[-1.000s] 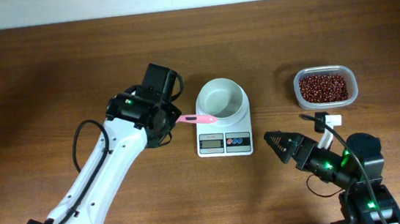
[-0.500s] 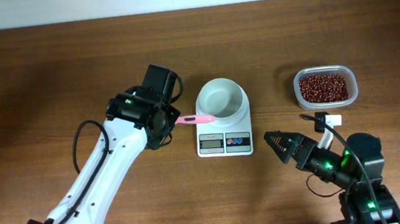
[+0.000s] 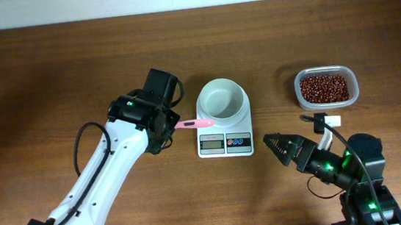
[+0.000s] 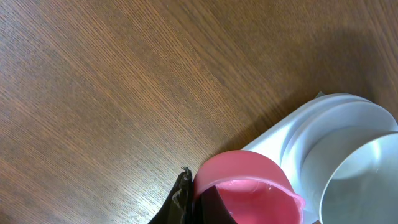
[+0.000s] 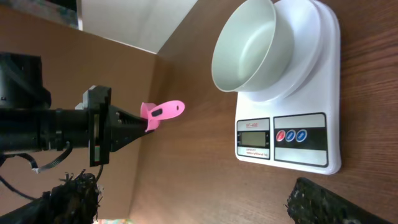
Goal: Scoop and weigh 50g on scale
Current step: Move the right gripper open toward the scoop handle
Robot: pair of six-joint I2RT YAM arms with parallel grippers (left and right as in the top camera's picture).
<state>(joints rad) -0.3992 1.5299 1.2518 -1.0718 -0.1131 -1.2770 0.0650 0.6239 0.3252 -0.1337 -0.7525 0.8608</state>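
Observation:
The scale (image 3: pixel 225 144) sits mid-table with an empty round white bowl (image 3: pixel 221 99) on top. My left gripper (image 3: pixel 173 124) is shut on the cup end of a pink scoop (image 3: pixel 196 123), whose tip is at the bowl's left rim. In the left wrist view the scoop (image 4: pixel 249 186) looks empty, beside the bowl (image 4: pixel 360 180). My right gripper (image 3: pixel 277 146) hangs open just right of the scale, holding nothing. The right wrist view shows the scale (image 5: pixel 283 134), the bowl (image 5: pixel 245 46) and the scoop (image 5: pixel 161 113).
A clear plastic container of red beans (image 3: pixel 325 87) stands at the right, behind the right arm. The left arm reaches in diagonally from the lower left.
The left gripper and the pink scoop have shifted slightly toward the front, away from the bowl. The right arm has not moved.

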